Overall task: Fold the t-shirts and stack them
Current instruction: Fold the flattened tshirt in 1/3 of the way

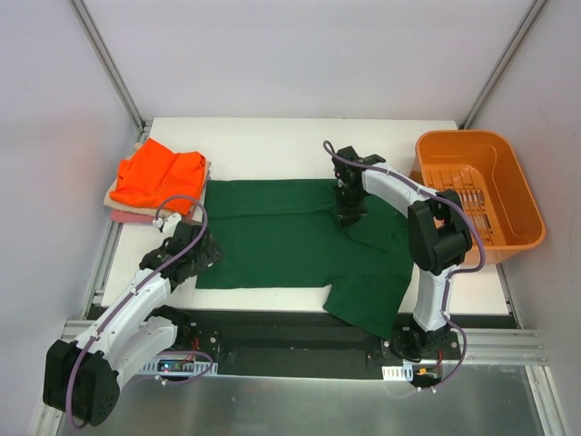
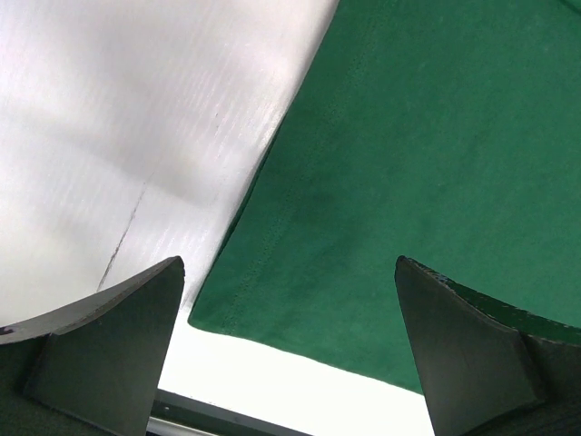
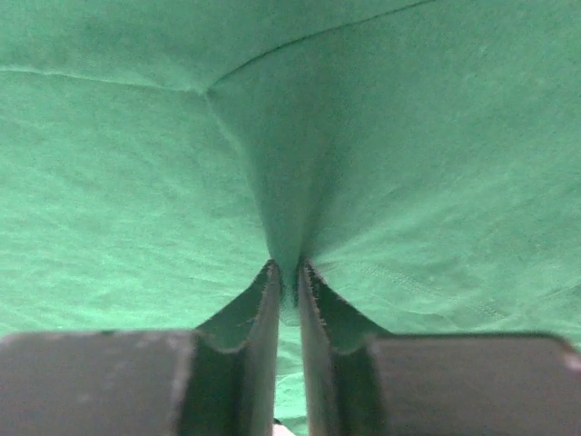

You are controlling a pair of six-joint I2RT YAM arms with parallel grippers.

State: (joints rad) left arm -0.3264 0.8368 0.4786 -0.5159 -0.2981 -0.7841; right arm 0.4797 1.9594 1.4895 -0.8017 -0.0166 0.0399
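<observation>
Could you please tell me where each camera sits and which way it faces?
Top external: fixed above and behind the bases, looking down on the table and green t-shirt; the left claw and right claw show with their arms.
Left wrist: on the left wrist, looking down between its open fingers at the t-shirt's hem corner and the white table.
Right wrist: on the right wrist, close against the cloth; its fingers are shut on a pinched fold.
Shared: all three see the green t-shirt.

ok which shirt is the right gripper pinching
The green shirt, spread open mid-table: the right gripper is shut on a fold of it. The orange shirt lies folded on the pile at the far left, untouched.
</observation>
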